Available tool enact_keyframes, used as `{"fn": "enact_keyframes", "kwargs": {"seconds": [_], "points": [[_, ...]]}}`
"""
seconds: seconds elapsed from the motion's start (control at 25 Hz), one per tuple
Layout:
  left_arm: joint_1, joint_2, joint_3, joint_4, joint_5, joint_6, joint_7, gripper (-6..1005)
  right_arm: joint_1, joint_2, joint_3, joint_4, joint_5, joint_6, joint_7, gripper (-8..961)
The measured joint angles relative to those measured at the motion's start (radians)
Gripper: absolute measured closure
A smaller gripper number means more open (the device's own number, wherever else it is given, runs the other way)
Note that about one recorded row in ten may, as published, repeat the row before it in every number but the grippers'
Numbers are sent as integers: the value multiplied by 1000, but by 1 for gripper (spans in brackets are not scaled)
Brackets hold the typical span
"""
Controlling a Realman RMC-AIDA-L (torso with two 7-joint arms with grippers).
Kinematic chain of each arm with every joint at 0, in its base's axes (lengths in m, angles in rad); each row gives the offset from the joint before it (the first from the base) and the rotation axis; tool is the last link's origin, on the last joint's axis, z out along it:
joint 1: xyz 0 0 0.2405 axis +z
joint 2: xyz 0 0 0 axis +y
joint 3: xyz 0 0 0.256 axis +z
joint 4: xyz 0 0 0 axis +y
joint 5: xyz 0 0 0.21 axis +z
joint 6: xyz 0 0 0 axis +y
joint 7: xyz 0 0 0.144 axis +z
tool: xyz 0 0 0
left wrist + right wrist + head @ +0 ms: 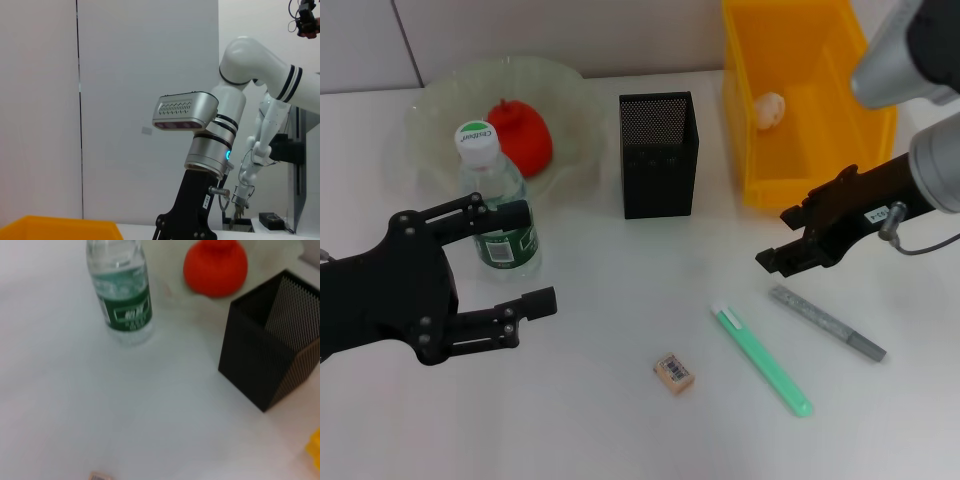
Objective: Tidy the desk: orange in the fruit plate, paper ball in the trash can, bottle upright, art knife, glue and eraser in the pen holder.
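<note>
Three jobs look settled (orange [520, 135], paper ball [770, 108], upright bottle [498, 208]). The right gripper [788, 252], fingers seemingly open and empty, hovers at the art knife's [826, 322] eleven o'clock; a square mid-shaft descent is advised. The left gripper [525, 258] is held wide.

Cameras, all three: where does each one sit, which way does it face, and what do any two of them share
Head view: above the table, looking down; both the left gripper and right gripper show.
Left wrist view: faces sideways at a wall and the right arm.
Right wrist view: looks down at the table; none of the robot shows.
Shared: bottle, orange, pen holder.
</note>
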Motion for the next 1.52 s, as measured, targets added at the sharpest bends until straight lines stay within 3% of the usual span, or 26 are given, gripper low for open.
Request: {"fn": "enact_keyframes", "kwargs": {"seconds": [0.32,0.88,1.52], "points": [[-3,0,3,0,0,1,2,198,61,0,-115,-38,-83,-67,146,326],[-3,-2,4,-8,0,7,14,198,230,1,-125,74,-99,-189,327,326],[1,-3,20,-9,0,8,24,198,283,5,-131,219,-157,-155,344,326]]}}
